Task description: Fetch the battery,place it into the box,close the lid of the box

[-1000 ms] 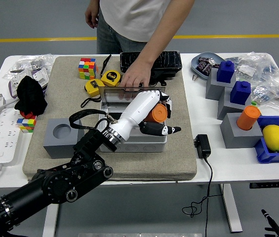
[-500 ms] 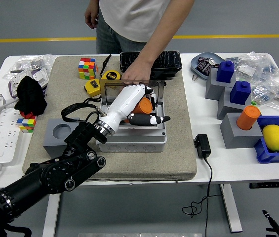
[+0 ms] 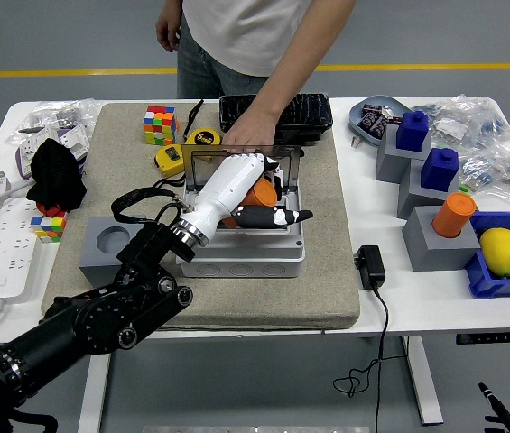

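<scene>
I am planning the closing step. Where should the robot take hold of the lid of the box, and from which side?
Probably the lid's free top edge, from the far side, pushing toward the robot. It stands upright at the back of the grey box, seemingly hinged there. The person's hand rests on that edge, and the left hand with the orange battery occupies the opening.

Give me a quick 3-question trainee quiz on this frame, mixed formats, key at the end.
1. True or false: the left hand holds the orange battery over the open grey box.
2. What does the person's hand rest on? A) the top edge of the box's raised lid B) the lemon C) the power strip
3. Fill in: the grey block left of the box has an empty round ____ in its top.

Key: 1 true; 2 A; 3 hole. The right hand is partly in view at the bottom right.
</scene>
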